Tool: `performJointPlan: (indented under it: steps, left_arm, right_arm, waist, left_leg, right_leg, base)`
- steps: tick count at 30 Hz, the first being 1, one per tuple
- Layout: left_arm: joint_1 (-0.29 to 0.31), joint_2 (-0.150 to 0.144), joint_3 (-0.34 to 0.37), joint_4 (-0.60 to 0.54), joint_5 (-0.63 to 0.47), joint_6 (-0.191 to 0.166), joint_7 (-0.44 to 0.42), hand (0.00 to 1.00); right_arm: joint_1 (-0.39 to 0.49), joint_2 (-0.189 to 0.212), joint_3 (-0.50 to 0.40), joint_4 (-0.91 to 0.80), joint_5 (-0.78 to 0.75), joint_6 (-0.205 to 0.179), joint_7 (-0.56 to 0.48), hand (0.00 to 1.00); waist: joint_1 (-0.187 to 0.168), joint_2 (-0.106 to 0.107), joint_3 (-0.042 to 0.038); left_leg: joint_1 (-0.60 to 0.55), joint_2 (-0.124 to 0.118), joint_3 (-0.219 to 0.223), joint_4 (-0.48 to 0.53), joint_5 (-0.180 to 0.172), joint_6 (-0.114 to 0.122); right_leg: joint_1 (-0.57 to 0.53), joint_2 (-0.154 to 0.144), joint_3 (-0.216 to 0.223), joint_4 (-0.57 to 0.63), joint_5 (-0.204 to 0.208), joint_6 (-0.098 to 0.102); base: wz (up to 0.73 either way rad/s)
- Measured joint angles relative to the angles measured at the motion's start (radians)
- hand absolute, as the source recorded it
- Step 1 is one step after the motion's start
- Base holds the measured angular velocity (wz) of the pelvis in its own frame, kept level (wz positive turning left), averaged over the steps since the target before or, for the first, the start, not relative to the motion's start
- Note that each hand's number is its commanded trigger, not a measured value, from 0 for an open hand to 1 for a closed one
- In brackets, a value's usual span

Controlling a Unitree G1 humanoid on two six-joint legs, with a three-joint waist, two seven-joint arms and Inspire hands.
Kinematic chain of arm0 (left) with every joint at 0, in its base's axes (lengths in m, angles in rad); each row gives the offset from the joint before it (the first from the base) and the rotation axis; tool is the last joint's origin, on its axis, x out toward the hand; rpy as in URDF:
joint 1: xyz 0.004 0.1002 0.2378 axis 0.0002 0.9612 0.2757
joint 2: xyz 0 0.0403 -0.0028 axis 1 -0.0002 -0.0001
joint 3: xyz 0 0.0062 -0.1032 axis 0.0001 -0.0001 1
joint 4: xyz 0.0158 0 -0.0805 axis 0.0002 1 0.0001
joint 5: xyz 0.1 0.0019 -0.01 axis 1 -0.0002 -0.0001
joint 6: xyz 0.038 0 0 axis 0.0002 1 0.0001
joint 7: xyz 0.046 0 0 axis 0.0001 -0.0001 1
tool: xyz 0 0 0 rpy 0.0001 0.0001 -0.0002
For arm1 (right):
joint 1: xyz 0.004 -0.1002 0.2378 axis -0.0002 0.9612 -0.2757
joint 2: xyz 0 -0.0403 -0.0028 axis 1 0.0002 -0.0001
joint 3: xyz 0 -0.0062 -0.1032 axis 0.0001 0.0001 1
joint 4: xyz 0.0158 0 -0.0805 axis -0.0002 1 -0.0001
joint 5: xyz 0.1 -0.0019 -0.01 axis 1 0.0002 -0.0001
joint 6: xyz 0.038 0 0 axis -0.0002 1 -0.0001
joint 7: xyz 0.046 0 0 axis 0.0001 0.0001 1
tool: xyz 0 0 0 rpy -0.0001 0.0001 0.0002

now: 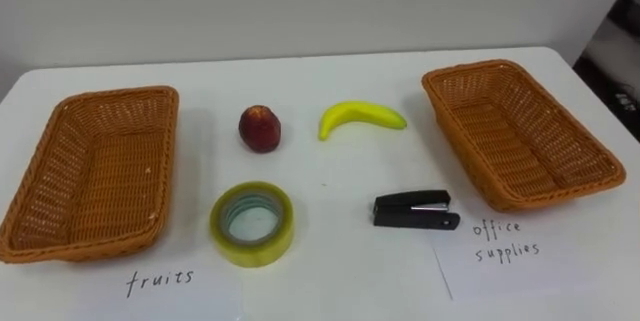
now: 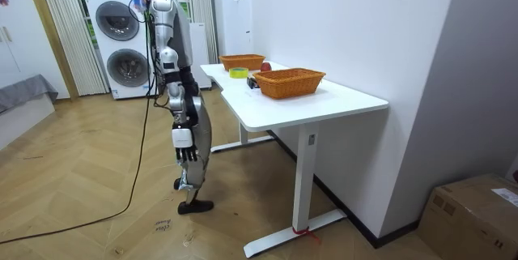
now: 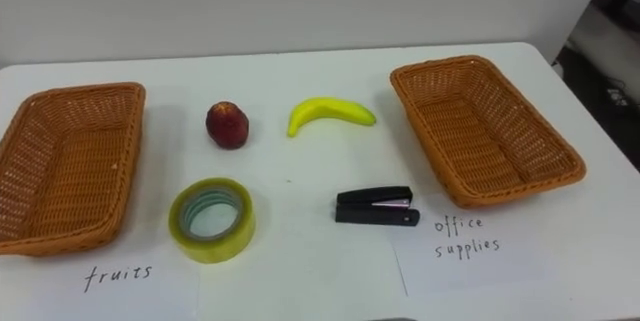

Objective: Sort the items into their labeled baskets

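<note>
Room view: right hand (image 2: 184, 142) hangs beside the robot, too small to tell its state. Apple (image 3: 228, 124), banana (image 3: 330, 115), tape roll (image 3: 211, 220) and stapler (image 3: 376, 206) lie between 2 baskets: the left basket (image 3: 70, 242), cut off at the edge, and the right basket (image 3: 510, 191).

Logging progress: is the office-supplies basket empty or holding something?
Empty: the right basket shows bare weave inside; the stapler and tape roll lie on the table outside it.

Shallow orange wicker left basket (image 1: 120, 94) at the left, matching right basket (image 1: 515, 131) angled at the right, red apple (image 1: 260, 128) and curved yellow banana (image 1: 360, 117) between them on the far side, yellowish tape roll (image 1: 252, 223) lying flat near left, black stapler (image 1: 415, 210) closed near right
</note>
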Motion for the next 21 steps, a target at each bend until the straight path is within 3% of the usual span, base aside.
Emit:
performJointPlan:
  steps: [8,10,16,21]
  left_arm:
    - [0.017,0.007,0.099,-0.021,0.001,-0.025,0.052,0.0]
    - [0.046,0.008,0.129,-0.058,0.001,-0.03,0.067,0.0]
    - [0.095,0.01,0.195,-0.11,-0.01,-0.055,0.131,0.0]
    - [0.107,0.015,0.191,-0.133,-0.012,-0.079,0.168,0.0]
  right_arm:
    - [0.022,-0.004,-0.218,-0.04,0.125,-0.006,-0.097,0.0]
    - [0.032,-0.009,-0.306,-0.105,0.265,-0.039,-0.148,0.0]
    - [0.034,-0.031,-0.501,-0.314,0.508,-0.09,-0.335,0.0]
    - [0.04,-0.033,-0.516,-0.588,0.471,-0.147,-0.542,0.0]
  waist:
    - [-0.031,-0.002,-0.0009]
    - [-0.047,-0.01,-0.0023]
    - [-0.076,-0.027,-0.0118]
    - [-0.099,-0.032,-0.0123]
  left_leg:
    - [0.008,0.0,0.013,-0.009,0.0,0.0]
    - [0.009,0.0,0.02,-0.01,0.0,0.0]
    - [0.015,-0.001,0.024,-0.013,0.0,0.0]
    - [-0.005,0.0,0.026,-0.014,0.001,0.001]
  right_leg:
    - [-0.003,0.001,0.011,0.004,0.0,0.0]
    - [-0.005,0.0,0.012,0.004,0.0,0.0]
    - [-0.002,0.002,0.022,-0.001,0.002,0.003]
    - [-0.026,0.005,0.032,-0.002,0.008,0.003]
  base:
    - [-0.04]
    - [-0.06]
    - [-0.03]
    - [-0.06]
